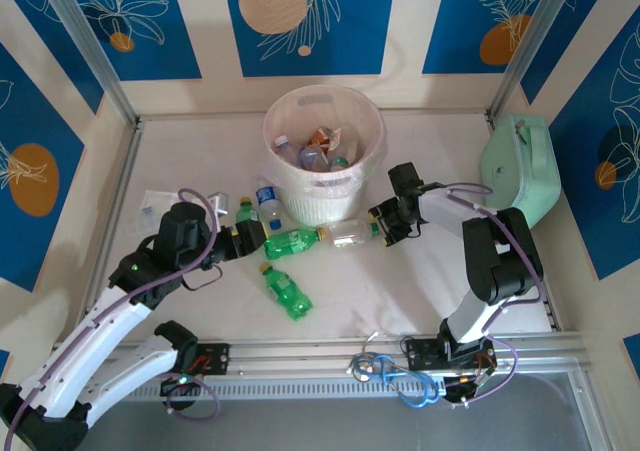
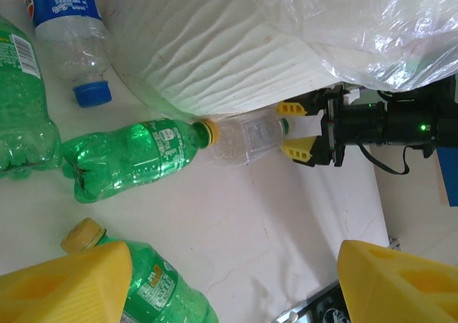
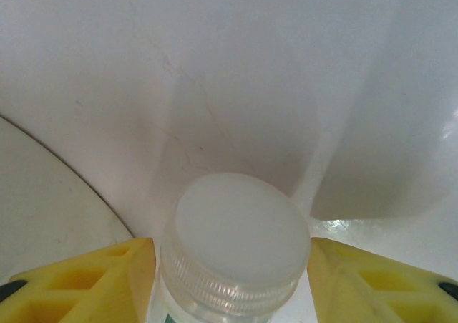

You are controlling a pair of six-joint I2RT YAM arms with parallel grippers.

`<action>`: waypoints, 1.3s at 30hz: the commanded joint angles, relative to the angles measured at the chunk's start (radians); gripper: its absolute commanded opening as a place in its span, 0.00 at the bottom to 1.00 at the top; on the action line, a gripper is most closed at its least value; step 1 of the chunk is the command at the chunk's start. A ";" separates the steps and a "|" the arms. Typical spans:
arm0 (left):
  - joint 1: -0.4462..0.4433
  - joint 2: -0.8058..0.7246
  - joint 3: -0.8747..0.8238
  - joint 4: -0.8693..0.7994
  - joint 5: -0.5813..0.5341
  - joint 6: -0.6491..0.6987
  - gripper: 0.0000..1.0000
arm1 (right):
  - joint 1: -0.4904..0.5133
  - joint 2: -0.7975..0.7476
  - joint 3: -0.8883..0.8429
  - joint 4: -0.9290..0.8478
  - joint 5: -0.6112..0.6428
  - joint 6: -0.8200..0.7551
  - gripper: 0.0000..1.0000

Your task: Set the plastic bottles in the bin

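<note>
— Which step are you on?
— The pickup. My right claw (image 1: 383, 223) straddles the clear bottle (image 1: 350, 233) at its cap (image 3: 242, 226), but whether it's pinching yet, I cannot tell. The bottle lies flat just near of the bin (image 1: 310, 206), long axis left-right, cap pointing right. Next I'd squeeze, lift and clear the rim.
— And your left claw (image 1: 256, 239)?
— Spread wide.
</note>
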 commanded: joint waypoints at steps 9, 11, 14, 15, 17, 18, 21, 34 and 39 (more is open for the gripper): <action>0.016 -0.008 -0.009 0.019 0.033 -0.008 0.75 | -0.010 -0.056 -0.013 -0.041 0.046 -0.090 0.43; 0.016 -0.006 -0.008 0.024 0.038 -0.007 0.76 | -0.005 -0.097 -0.020 -0.058 0.065 -0.113 0.42; 0.016 0.002 0.000 0.037 0.061 -0.002 0.79 | 0.012 -0.172 -0.023 -0.103 0.095 -0.164 0.40; 0.017 0.006 0.004 0.046 0.075 0.002 0.80 | 0.021 -0.204 -0.029 -0.112 0.101 -0.188 0.40; 0.016 0.017 0.014 0.064 0.113 0.015 0.83 | 0.047 -0.272 -0.036 -0.150 0.133 -0.228 0.39; 0.016 0.022 0.020 0.074 0.136 0.022 0.84 | 0.066 -0.309 -0.040 -0.174 0.154 -0.247 0.39; 0.015 0.035 0.027 0.117 0.210 0.035 0.89 | 0.128 -0.448 -0.059 -0.240 0.222 -0.272 0.38; -0.231 0.145 0.004 0.411 0.312 -0.014 1.00 | 0.540 -0.784 0.113 -0.472 0.533 -0.248 0.38; -0.316 0.218 0.029 0.438 0.296 0.009 1.00 | 0.644 -0.732 0.247 -0.456 0.591 -0.288 0.38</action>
